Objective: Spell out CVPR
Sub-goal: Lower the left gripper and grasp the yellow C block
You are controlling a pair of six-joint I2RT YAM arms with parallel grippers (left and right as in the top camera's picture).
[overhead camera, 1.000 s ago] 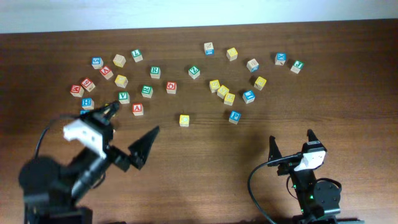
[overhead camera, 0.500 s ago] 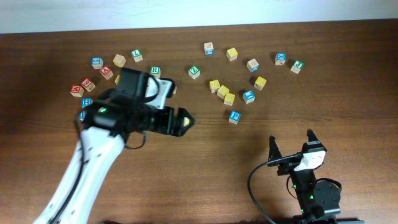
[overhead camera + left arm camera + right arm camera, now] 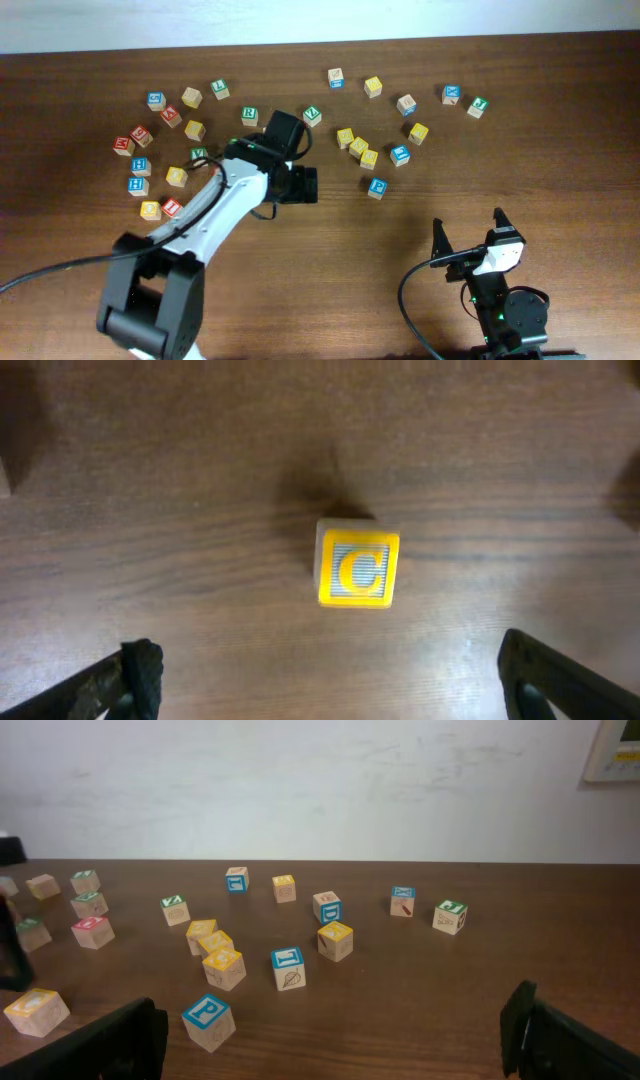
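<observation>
Overhead: my left end effector (image 3: 303,185) hangs over the middle of the tabletop (image 3: 560,160) and hides the yellow C cube (image 3: 358,568) beneath it. The green R cube (image 3: 249,115) lies at its 11 o'clock, the green V cube (image 3: 199,154) near 9 o'clock beside my arm, and the blue P cube (image 3: 377,187) at 3 o'clock. My right end effector (image 3: 468,222) sits toward 4 o'clock, spread wide and empty.

Left wrist: the yellow C cube lies flat, letter up, at 12 o'clock from my wide-open fingers, touched by neither. I take this as the first step, fetching C. Next I should come straight down, straddle it squarely, then close.

Right wrist: my jaws gape with nothing between them, and the blue P cube is nearest, at 7 o'clock.
</observation>
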